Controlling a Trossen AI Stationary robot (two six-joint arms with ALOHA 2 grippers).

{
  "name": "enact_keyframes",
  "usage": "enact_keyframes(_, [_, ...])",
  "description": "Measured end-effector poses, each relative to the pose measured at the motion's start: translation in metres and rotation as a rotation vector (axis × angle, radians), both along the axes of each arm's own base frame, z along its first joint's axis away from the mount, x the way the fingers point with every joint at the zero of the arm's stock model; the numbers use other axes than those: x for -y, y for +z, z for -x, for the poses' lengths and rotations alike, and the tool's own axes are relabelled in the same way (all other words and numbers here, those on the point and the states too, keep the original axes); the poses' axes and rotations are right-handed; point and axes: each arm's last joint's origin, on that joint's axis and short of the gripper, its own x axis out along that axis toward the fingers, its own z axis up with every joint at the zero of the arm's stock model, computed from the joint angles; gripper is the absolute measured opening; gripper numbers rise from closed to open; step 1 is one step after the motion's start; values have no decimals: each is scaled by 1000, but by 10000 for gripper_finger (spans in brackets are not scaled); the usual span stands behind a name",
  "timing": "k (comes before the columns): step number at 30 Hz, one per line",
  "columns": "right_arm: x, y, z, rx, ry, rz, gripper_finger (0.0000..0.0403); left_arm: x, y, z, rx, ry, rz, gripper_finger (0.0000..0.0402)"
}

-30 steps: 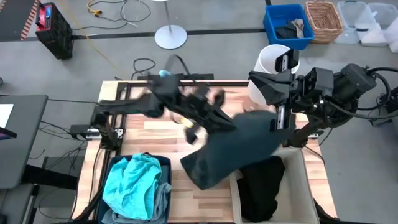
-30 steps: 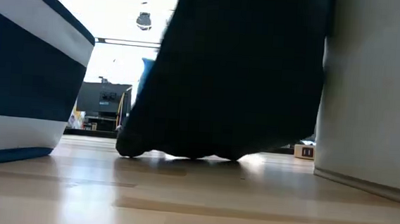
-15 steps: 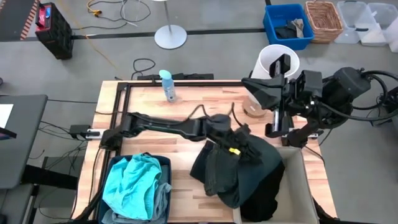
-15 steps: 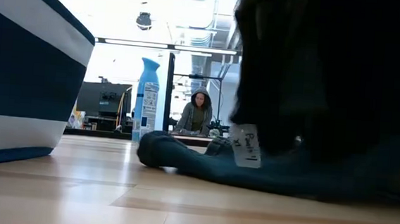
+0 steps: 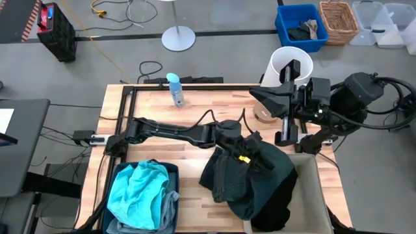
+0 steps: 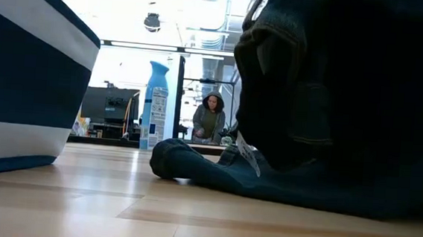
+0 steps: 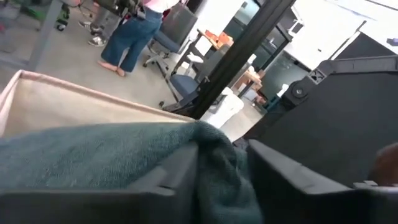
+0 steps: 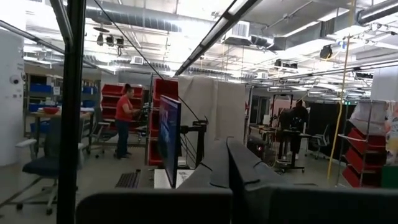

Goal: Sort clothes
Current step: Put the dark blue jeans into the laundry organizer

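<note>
The dark teal denim-like garment [image 5: 227, 185] lies bunched on the table and drapes over the left rim of the beige bin [image 5: 320, 188]; it fills the right of the low view [image 6: 308, 125]. My left gripper [image 5: 250, 156] is opening on its top. The black garment [image 5: 281, 201] lies inside the beige bin. The turquoise garment [image 5: 136, 192] and the pale blue one [image 5: 170, 203] lie in the navy bin [image 5: 116, 185]. My right gripper [image 5: 260, 97] hangs shut and empty above the table's far right. My left gripper is letting go of a bunched fold at the top of the denim-like garment [image 7: 214, 155] between its two fingers. The fingers come from the table's left, nearly level. The garment sags slack below them, its left part on the table and its right part over the bin's rim.
A blue spray bottle [image 5: 174, 90] stands at the far edge. A tape roll [image 5: 263, 116] lies under my right arm. A white bucket [image 5: 289, 62], a blue crate [image 5: 300, 26] and a wicker basket [image 5: 338, 21] stand beyond the table. Bare wood lies in the table's middle.
My left gripper has swung from the table's far middle toward the right and near edges and down, and is now opening on the denim-like garment. The garment, which hung spread out and lifted, has slumped into a heap on the table and over the beige bin's rim.
</note>
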Motion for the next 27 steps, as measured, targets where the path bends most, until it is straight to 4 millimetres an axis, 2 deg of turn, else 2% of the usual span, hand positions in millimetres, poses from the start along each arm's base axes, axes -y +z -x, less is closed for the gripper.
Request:
enact_keyframes(5, [1, -1, -1, -6, -5, 3, 0, 1, 12, 5, -19, -43, -3, 238])
enact_keyframes(9, [1, -1, -1, -14, -5, 7, 0, -1, 31, 9, 45, -69, -15, 271])
enact_keyframes(15, [0, -3, -2, -35, -6, 17, 0, -6, 59, 20, 63, -69, -81, 264])
enact_keyframes(19, [-2, -5, -1, -51, 3, 26, 0, -19, 67, 39, -5, -43, -173, 246])
enact_keyframes(23, [-6, -7, 0, -72, 21, 37, 0, -32, 75, 70, -150, 19, -371, 219])
enact_keyframes(27, [-10, -9, 1, -91, 37, 48, 0, -36, 76, 108, -348, 58, -592, 191])
